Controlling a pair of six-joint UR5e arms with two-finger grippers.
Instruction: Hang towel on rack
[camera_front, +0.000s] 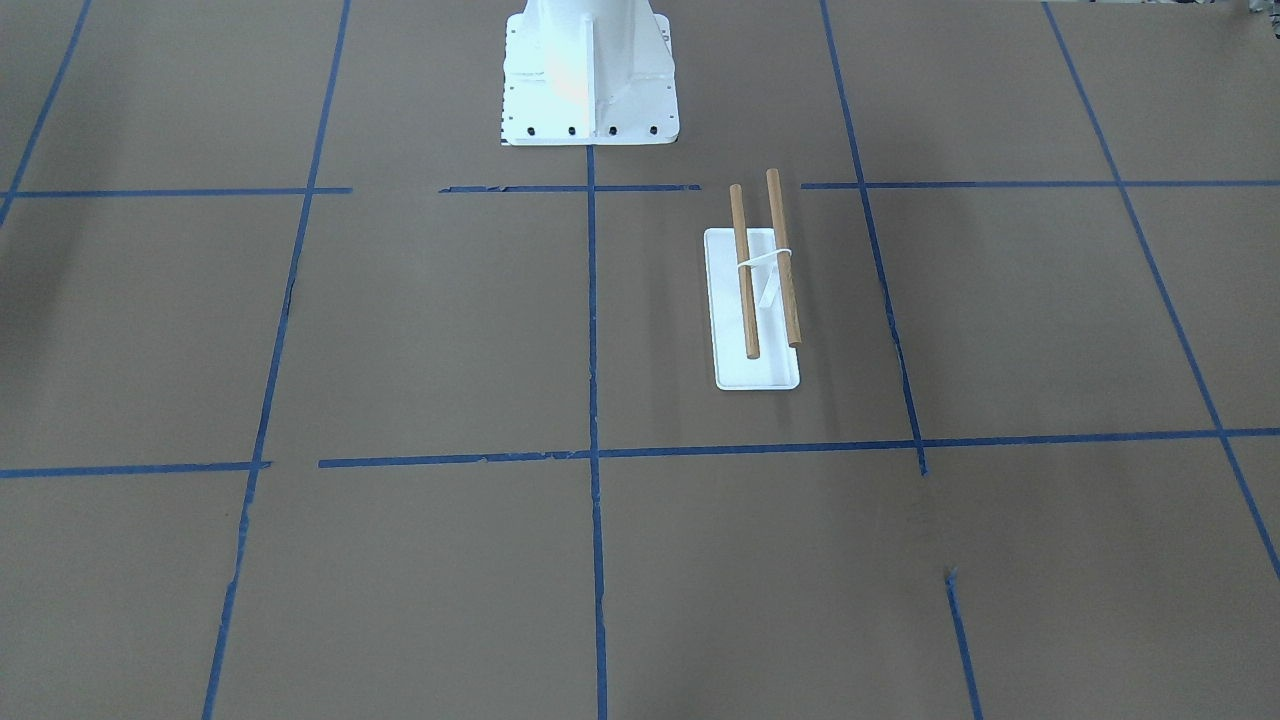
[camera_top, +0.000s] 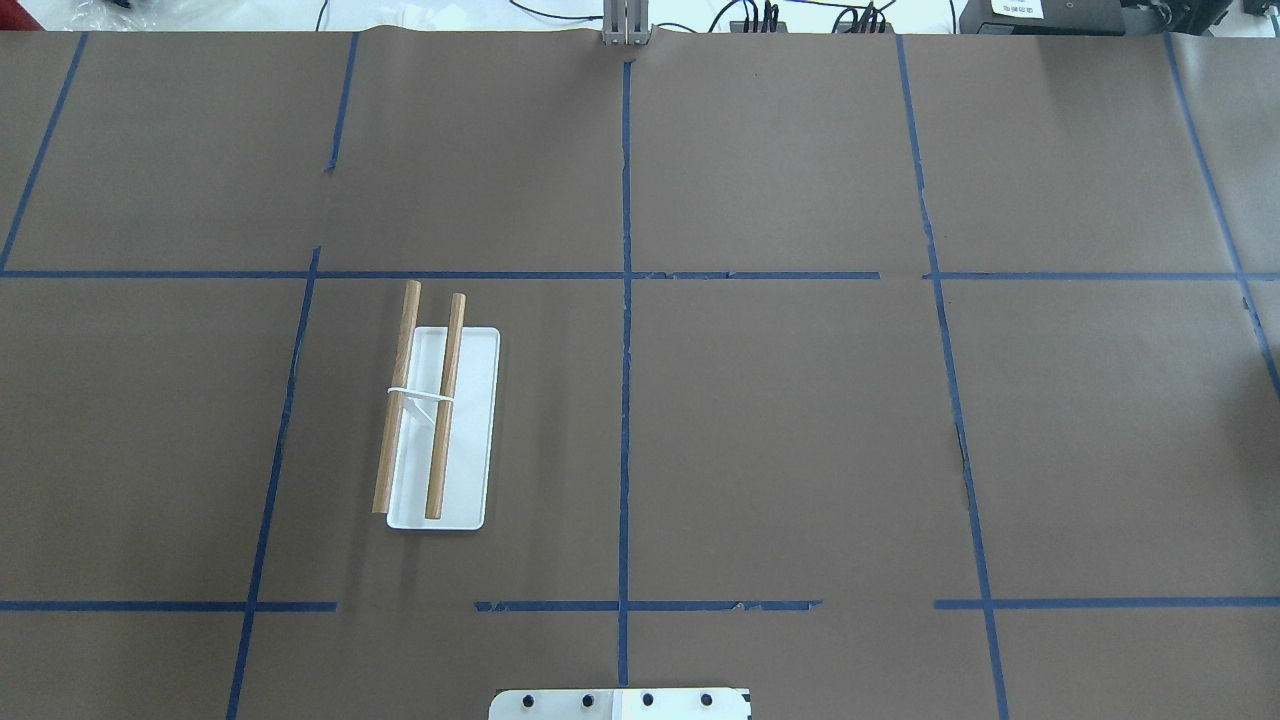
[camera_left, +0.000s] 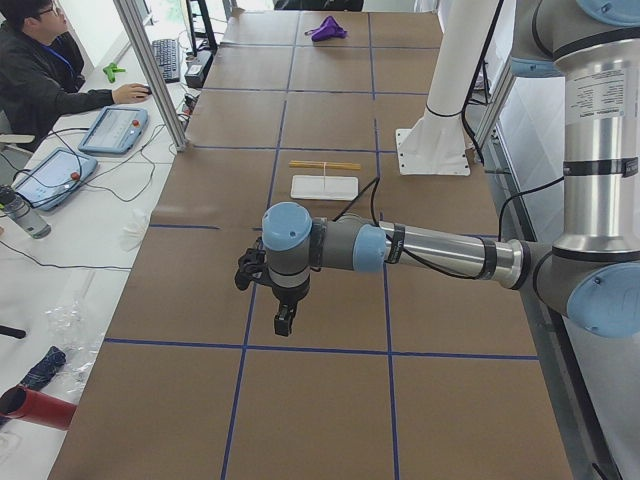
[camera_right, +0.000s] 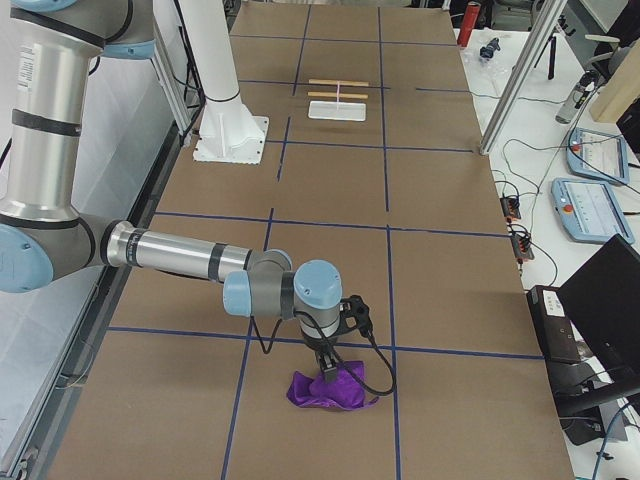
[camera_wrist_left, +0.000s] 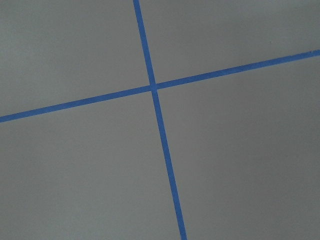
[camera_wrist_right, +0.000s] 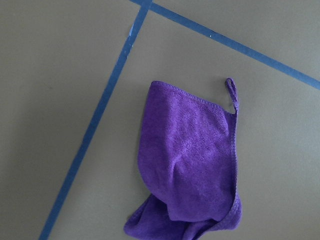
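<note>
The rack (camera_front: 760, 370) has a flat white base and two brown wooden rods (camera_front: 745, 270). It stands on the robot's left half of the table and also shows in the overhead view (camera_top: 475, 420). A crumpled purple towel (camera_wrist_right: 190, 170) lies on the brown table at the far right end (camera_right: 330, 392). My right gripper (camera_right: 328, 372) hangs directly over the towel, well above its top; I cannot tell if it is open or shut. My left gripper (camera_left: 285, 320) hangs over bare table near the left end, away from the rack (camera_left: 325, 187); I cannot tell its state.
The white robot pedestal (camera_front: 590, 80) stands behind the rack. Blue tape lines (camera_wrist_left: 155, 87) cross the brown table. An operator (camera_left: 40, 70) sits with tablets beyond the far edge. A metal post (camera_left: 150, 70) stands at that edge.
</note>
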